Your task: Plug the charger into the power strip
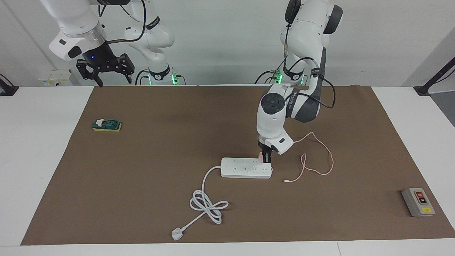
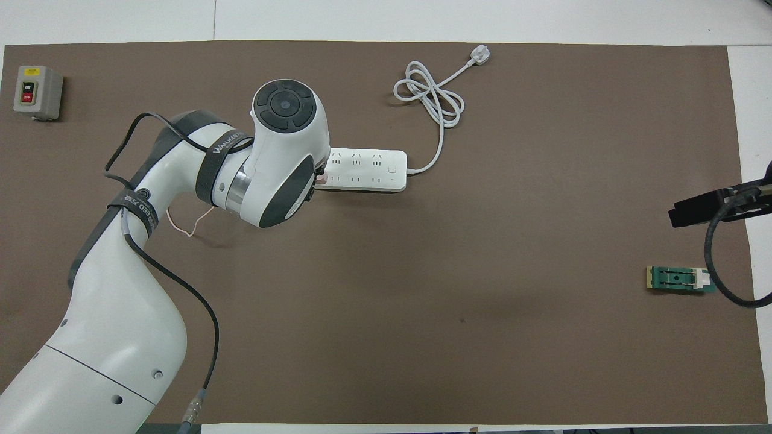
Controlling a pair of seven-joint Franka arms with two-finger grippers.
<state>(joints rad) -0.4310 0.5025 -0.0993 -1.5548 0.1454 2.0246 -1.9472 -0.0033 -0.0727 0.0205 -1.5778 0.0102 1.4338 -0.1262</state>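
A white worktop [image 1: 42, 149] is covered by a wide brown mat [image 1: 160, 149], seen from across it with two white robot arms at the robots' edge.

At the right arm's end of the worktop, the right hand [image 1: 105, 69] hangs raised over the mat's side, about midway along it, fingers spread wide and holding nothing; this arm waits. Nearer to the robots than that hand, a small green block with a white clip [image 1: 106, 124] lies on the mat.

Toward the middle, a white three-pin plug [image 1: 176, 234] lies by the mat's edge farthest from the robots. Its thick white cord [image 1: 207, 204] loops in a loose knot and runs to the power strip [image 1: 245, 168], a long white block with two rows of outlets lying flat, lengthwise across the mat.

The left arm reaches down over the end of the power strip that points toward the left arm's end of the worktop. The left hand [image 1: 265, 158] is pressed together, pinching the charger [image 1: 261, 156], a small pale pink cube that sits against the strip's top at that end, in the row of outlets nearer to the robots. Whether its prongs are seated cannot be told. The charger's thin pink cable [image 1: 321, 156] curls in loops on the mat beside the strip, its free tip lying just off the strip's end.

At the left arm's end, a grey box with red and black buttons [image 1: 418, 202] rests on the mat.
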